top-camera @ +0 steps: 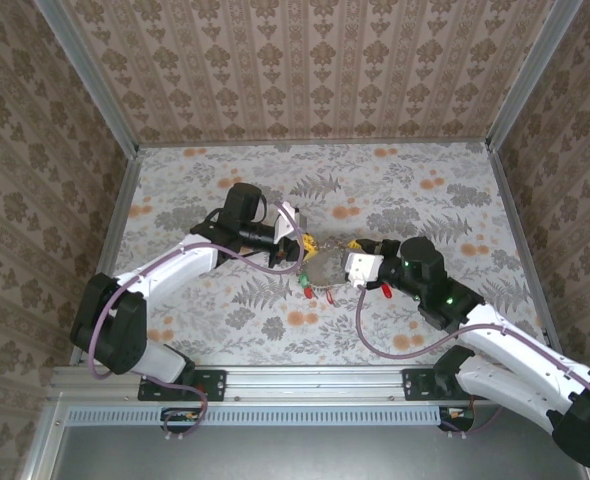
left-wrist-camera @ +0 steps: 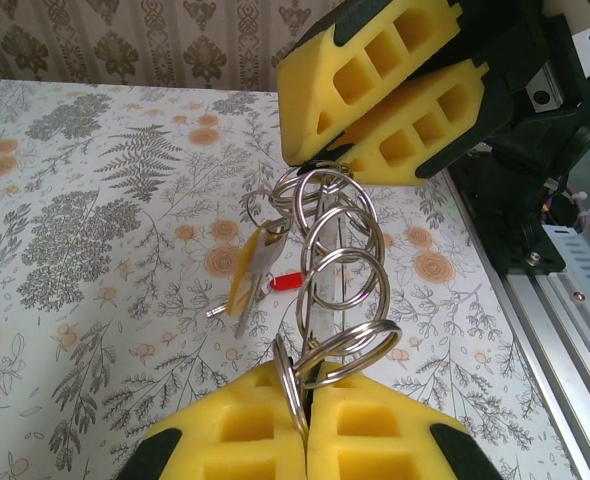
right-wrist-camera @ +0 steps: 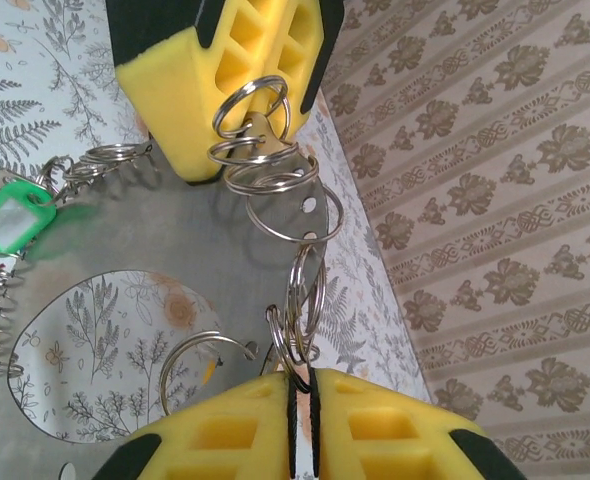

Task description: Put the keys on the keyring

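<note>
Pinches 1 end ring of the chain of split rings (left-wrist-camera: 347, 256) in the left gripper (left-wrist-camera: 305, 435), yellow foam pads pressed together on the wire. Clamps the opposite end ring in the right gripper (right-wrist-camera: 302, 420), jaws still closing on it. Holds the chain stretched between the 2, above the middle of the table (top-camera: 175, 190). Shows the keyring (right-wrist-camera: 165, 235), a flat grey loop, just in front of the chain, a green-headed key (right-wrist-camera: 10, 220) at its edge, a red-headed key (left-wrist-camera: 287, 282) hanging beside the rings.
</note>
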You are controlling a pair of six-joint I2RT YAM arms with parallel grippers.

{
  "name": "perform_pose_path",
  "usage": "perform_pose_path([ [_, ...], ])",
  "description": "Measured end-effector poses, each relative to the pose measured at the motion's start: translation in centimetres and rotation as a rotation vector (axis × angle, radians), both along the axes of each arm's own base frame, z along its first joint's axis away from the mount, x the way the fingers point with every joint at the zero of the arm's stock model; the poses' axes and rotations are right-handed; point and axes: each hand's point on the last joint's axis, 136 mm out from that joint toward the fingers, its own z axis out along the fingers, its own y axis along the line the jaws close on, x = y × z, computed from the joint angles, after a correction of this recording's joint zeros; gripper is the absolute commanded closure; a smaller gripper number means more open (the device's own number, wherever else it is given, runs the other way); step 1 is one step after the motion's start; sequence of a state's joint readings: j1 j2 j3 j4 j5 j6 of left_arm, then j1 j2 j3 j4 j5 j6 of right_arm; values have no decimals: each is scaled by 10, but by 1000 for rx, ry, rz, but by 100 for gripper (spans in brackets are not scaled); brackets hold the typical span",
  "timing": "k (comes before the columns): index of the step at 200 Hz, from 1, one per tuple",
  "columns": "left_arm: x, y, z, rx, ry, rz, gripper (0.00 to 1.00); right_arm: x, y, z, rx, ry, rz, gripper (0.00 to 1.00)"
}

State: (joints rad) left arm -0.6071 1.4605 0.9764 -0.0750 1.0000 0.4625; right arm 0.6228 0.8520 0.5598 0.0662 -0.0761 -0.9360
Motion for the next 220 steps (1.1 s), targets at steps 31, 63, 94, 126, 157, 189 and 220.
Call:
perform_pose_path([
  [31,0,0,0,0,4,1,100,1,-1,0,-1,-2,-6,88],
  [63,0,1,0,1,10,3,100,1,-1,0,-4,-4,-3,92],
  [94,-2,5,-1,9,47,-27,100,-8,3,-3,-23,9,51,97],
  [126,-4,11,-2,17,77,-91,100,-23,9,3,-25,14,137,100],
  [157,-9,13,-3,20,88,-141,100,-34,16,8,-13,39,209,100],
  [189,-8,14,-6,18,107,-178,81,-40,23,9,-1,69,262,100],
  [220,2,18,-7,7,87,-176,38,-44,29,3,16,121,301,100],
])
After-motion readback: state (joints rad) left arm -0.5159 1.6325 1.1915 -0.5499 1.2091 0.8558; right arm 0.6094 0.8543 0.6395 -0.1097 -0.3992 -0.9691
